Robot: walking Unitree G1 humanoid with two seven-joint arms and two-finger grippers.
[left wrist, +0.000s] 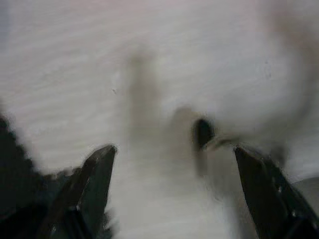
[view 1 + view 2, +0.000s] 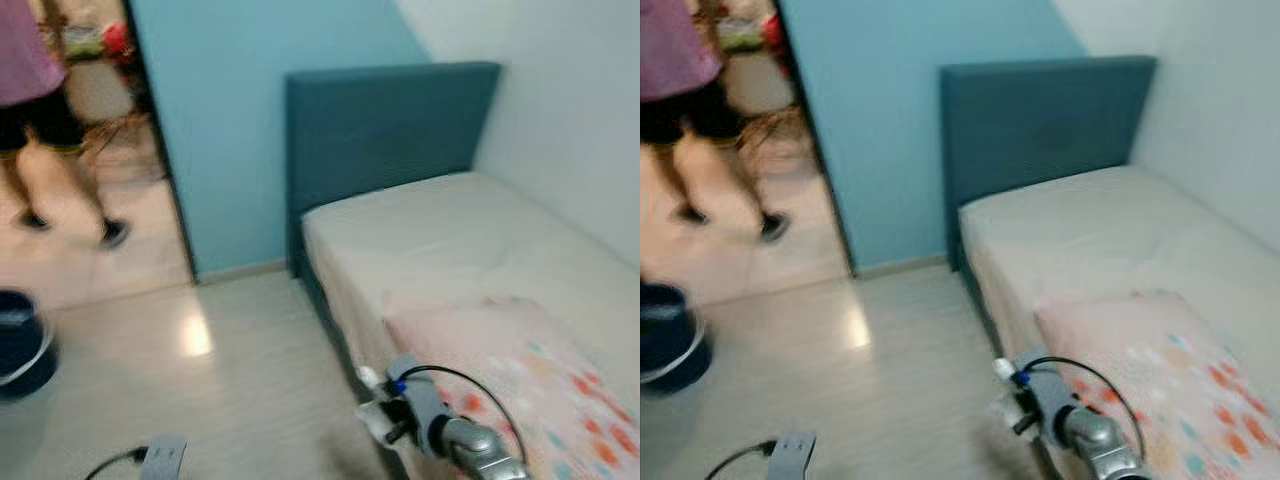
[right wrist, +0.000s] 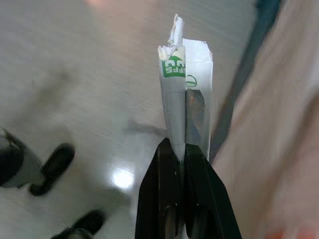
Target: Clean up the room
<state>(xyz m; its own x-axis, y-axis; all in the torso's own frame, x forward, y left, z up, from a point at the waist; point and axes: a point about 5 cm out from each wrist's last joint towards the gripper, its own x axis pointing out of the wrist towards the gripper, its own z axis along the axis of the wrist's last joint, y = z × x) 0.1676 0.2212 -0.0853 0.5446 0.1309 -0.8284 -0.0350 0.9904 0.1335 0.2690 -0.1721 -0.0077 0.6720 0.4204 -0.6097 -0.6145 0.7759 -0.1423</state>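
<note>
Here, a torn paper wrapper [image 3: 183, 94] sits pinched in the right gripper [image 3: 182, 149].
It sticks out past the clamped fingertips, beside the bed [image 2: 470, 240]; left gripper [image 1: 172, 159] spread wide over floor [image 2: 230, 390].

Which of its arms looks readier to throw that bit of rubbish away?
The right, probably. Its right gripper is already shut on a torn white-and-green wrapper, beside the bed. The left gripper is open over bare floor, holding nothing. A dark bucket stands to the robot's left.
</note>
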